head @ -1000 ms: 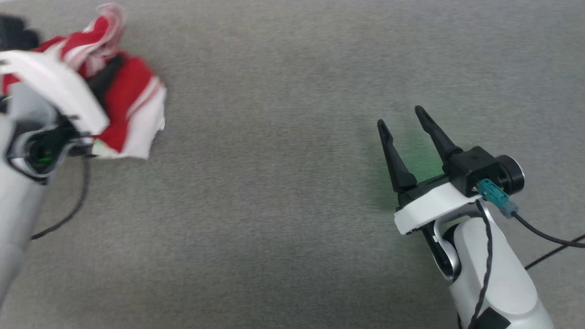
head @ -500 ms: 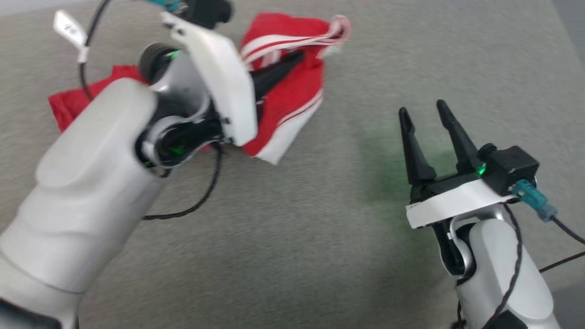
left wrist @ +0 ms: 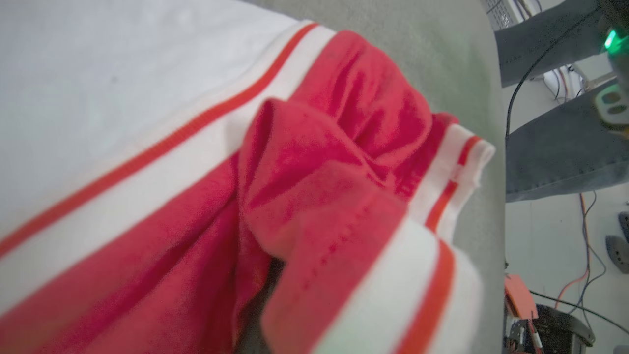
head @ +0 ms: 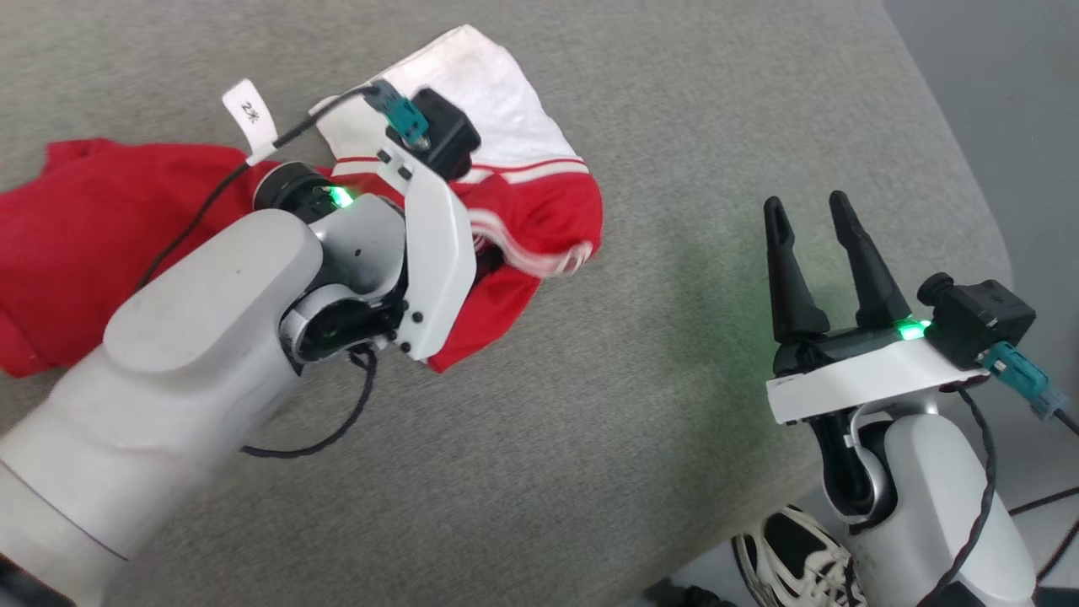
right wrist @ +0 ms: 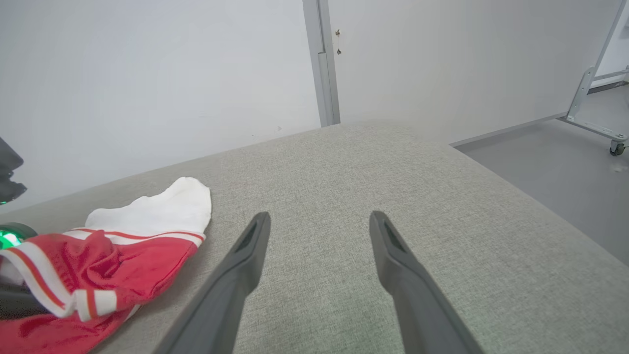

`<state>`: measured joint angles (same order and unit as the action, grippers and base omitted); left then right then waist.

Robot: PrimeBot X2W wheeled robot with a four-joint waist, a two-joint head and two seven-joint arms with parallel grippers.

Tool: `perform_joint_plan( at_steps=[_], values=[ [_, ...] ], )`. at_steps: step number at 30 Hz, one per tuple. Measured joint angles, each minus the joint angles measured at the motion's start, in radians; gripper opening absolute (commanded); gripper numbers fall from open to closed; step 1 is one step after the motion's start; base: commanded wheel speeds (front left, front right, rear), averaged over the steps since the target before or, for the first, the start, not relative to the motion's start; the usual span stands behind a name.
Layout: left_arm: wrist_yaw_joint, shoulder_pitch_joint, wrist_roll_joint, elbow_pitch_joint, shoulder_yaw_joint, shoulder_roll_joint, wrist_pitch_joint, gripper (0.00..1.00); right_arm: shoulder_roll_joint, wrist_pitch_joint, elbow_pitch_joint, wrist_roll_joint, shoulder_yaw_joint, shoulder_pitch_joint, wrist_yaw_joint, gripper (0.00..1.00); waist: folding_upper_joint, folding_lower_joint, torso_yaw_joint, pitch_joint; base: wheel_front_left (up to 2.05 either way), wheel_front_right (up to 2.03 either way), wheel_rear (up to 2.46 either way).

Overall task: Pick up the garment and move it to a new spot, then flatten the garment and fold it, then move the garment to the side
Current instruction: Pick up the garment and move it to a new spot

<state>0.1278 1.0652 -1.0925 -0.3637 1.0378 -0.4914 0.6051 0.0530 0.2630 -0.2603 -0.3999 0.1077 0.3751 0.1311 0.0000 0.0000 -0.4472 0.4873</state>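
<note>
My left arm [head: 169, 371] reaches in from the lower left. Its wrist [head: 346, 253] is bent so that the left hand [head: 491, 258] points to the right, fingers pinched together in a fold of the garment [head: 539, 202]. My right hand [head: 807, 206] stands at the lower right above its pale forearm [head: 927, 506], fingers spread wide, pointing away from me and gripping nothing.
</note>
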Motion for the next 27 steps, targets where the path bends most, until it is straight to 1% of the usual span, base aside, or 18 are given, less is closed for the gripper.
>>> perform_joint_plan(
  at_steps=[2,4,10,11,12,13,14,15,16,21,23,27],
  values=[
    [0.003,0.018,0.021,-0.007,0.046,-0.023,0.016,0.0,0.0,0.0,0.004,-0.011,0.011,-0.002,0.0,1.0,0.0,0.0,-0.019,0.012,0.0,0.0,0.0],
    [0.004,0.037,0.018,-0.015,0.071,-0.036,0.026,0.0,-0.001,0.0,0.008,-0.02,0.019,-0.004,0.0,1.0,0.0,0.0,-0.034,0.023,0.0,0.0,0.0],
    [0.006,0.09,0.014,-0.026,0.152,-0.05,0.038,0.0,-0.001,0.0,0.012,-0.031,0.028,-0.006,0.0,1.0,0.0,0.0,-0.054,0.035,0.0,0.0,0.0],
    [0.006,0.097,0.012,-0.024,0.163,-0.051,0.038,0.1,-0.001,0.0,0.014,-0.03,0.028,-0.006,0.0,1.0,0.0,0.0001,-0.053,0.035,0.0,0.0,0.0],
    [0.006,0.1,0.011,-0.023,0.17,-0.052,0.031,0.34,-0.001,0.0,0.016,-0.027,0.028,-0.006,0.0,1.0,0.0,0.0,-0.051,0.033,0.0,0.0,0.0],
    [0.006,0.101,0.01,-0.024,0.177,-0.051,0.016,0.47,-0.001,0.0,0.016,-0.019,0.026,-0.006,0.0,1.0,0.0,0.0,-0.047,0.031,0.0,0.0,0.0],
    [0.006,0.107,0.012,-0.021,0.187,-0.049,0.001,0.7,-0.001,0.0,0.017,-0.011,0.022,-0.005,0.0,1.0,0.0,0.0,-0.042,0.028,0.0,0.0,0.0],
    [0.006,0.112,0.019,-0.018,0.197,-0.049,-0.014,0.96,-0.002,0.0,0.017,0.0,0.02,-0.005,0.0,1.0,0.0,0.0,-0.035,0.025,0.0,0.0,0.0],
    [0.006,0.114,0.024,-0.017,0.206,-0.046,-0.032,1.0,-0.002,0.0,0.016,0.01,0.015,-0.003,0.0,1.0,0.0,0.0,-0.027,0.021,0.0,0.0,0.0],
    [0.004,0.117,0.011,-0.001,0.223,-0.037,-0.151,1.0,-0.002,0.0,0.001,0.08,-0.009,0.007,0.0,1.0,0.0,0.0,0.028,-0.011,0.0,0.0,0.0],
    [0.004,0.116,-0.024,0.003,0.213,-0.035,-0.213,1.0,-0.002,0.0,-0.005,0.111,-0.015,0.01,0.0,1.0,0.0,0.0,0.055,-0.029,0.0,0.0,0.0],
    [0.004,0.086,-0.061,0.026,0.187,-0.041,-0.346,1.0,-0.002,0.0,-0.02,0.177,-0.031,0.013,0.0,1.0,0.0,0.0,0.113,-0.071,0.0,0.0,0.0]
  ],
)
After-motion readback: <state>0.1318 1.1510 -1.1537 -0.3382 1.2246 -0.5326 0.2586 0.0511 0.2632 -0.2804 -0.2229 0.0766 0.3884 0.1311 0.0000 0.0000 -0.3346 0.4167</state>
